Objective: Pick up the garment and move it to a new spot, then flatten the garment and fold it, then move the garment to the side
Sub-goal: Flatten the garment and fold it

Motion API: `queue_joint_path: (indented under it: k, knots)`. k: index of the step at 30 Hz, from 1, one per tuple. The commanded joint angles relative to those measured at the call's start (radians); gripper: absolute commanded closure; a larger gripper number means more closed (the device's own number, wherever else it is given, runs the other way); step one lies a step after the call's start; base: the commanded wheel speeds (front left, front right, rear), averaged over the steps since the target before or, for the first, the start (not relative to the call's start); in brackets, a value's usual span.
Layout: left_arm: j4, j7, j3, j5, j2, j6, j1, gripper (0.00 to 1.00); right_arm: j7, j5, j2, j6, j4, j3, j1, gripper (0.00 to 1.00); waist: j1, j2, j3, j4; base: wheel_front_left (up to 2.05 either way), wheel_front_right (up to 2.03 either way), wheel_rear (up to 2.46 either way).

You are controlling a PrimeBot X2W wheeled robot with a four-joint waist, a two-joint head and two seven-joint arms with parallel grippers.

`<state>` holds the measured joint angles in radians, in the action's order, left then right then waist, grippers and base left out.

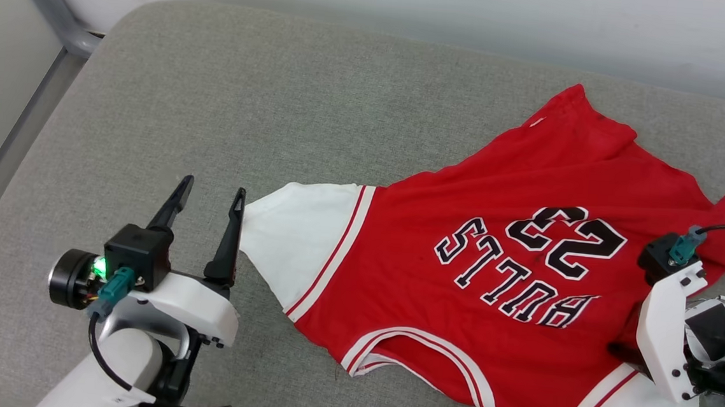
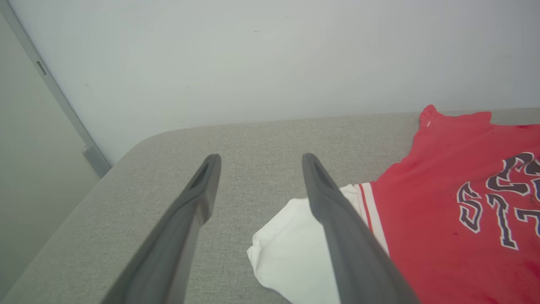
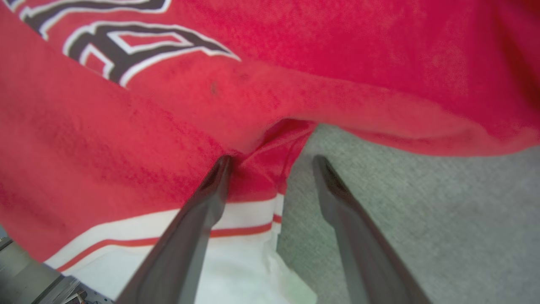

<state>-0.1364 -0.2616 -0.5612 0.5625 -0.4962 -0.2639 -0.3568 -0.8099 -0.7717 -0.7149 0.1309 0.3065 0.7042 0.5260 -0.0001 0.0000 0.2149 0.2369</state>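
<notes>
Left gripper [image 1: 214, 187] spread, empty. garment [image 1: 410, 245] lies on grey cushion [image 1: 217, 91], white sleeve just beside its right finger. Right gripper [image 3: 273, 160] spread, straddling sleeve-seam edge, contact unclear; head view hides its fingertips and cuts off the other sleeve.

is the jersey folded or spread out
Spread out, not folded: the garment lies chest-up on the grey cushion, its lettering mostly showing and a white sleeve out to the side; rumpled at the far hem.

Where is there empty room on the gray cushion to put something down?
Bare cushion lies far left, between the wall, the rounded edge, the left hand and the white sleeve. The right side is crowded: the shirt and right hand.
</notes>
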Motion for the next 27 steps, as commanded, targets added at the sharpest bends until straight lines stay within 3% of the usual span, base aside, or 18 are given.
queue_joint_path:
  k: [1, 5, 6, 12, 18, 22, 27]
  knots:
    - [0.003, -0.004, 0.006, -0.008, 0.006, 0.002, 0.010, 0.00, 0.000, -0.009, 0.015, 0.000, 0.015, 0.022, -0.025, 0.00, 0.0001, 0.0000, 0.009, 0.009, 0.00, 0.00, 0.00]
    - [0.011, -0.005, 0.051, -0.057, 0.055, 0.014, 0.052, 0.00, 0.064, -0.038, 0.040, 0.000, 0.062, 0.075, -0.050, 0.00, 0.0001, 0.0000, 0.017, 0.016, 0.00, 0.00, 0.00]
    - [0.013, -0.005, 0.062, -0.067, 0.066, 0.019, 0.059, 0.00, 0.089, -0.038, 0.039, 0.000, 0.062, 0.083, -0.047, 1.00, 0.0001, 0.0000, 0.019, 0.017, 0.00, 0.00, 0.00]
    - [0.006, -0.005, 0.117, -0.122, 0.111, 0.053, 0.096, 0.00, 0.200, -0.019, -0.038, -0.001, 0.045, 0.088, 0.069, 1.00, 0.0001, 0.0000, 0.017, 0.014, 0.00, 0.00, 0.00]
    - [0.003, -0.005, 0.160, -0.166, 0.152, 0.089, 0.101, 0.00, 0.196, -0.007, -0.068, -0.001, 0.046, 0.094, 0.229, 1.00, 0.0001, 0.0000, 0.034, 0.025, 0.00, 0.00, 0.00]
    - [0.011, -0.004, 0.191, -0.194, 0.180, 0.112, 0.084, 0.00, 0.188, -0.002, -0.030, -0.001, 0.120, 0.100, 0.342, 1.00, 0.0001, 0.0000, 0.067, 0.035, 0.00, 0.00, 0.00]
    - [-0.001, -0.004, 0.223, -0.229, 0.218, 0.141, 0.067, 0.00, 0.244, 0.018, 0.070, -0.001, 0.291, 0.108, 0.412, 1.00, 0.0001, 0.0000, 0.103, 0.051, 0.00, 0.00, 0.00]
